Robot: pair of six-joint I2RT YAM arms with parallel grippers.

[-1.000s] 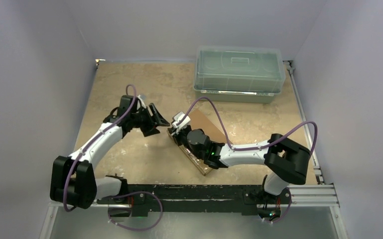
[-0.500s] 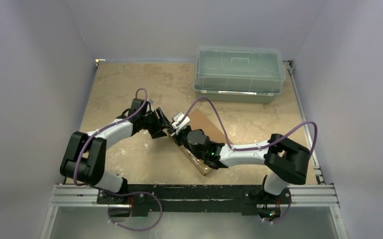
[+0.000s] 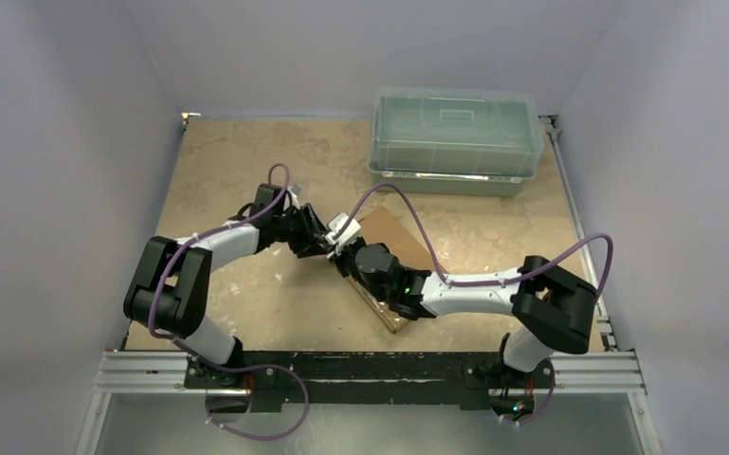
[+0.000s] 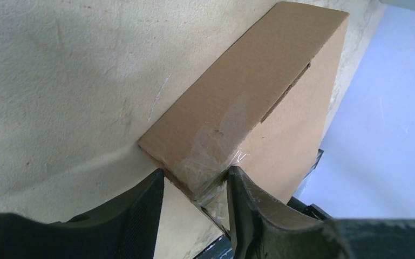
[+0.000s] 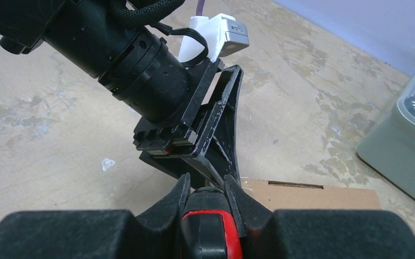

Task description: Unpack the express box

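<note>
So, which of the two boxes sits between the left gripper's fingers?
The brown cardboard express box, at its taped corner; the lidded grey-green plastic bin stands apart behind.

My left arm now reaches in further right than a second ago, and its elbow is no longer down at the near-left edge. The left gripper, which was spread wide and apart from the express box, is now at the box's left corner. Its jaws are narrowed around the taped edge. From the wrist view I can't tell whether they grip it yet.
</note>
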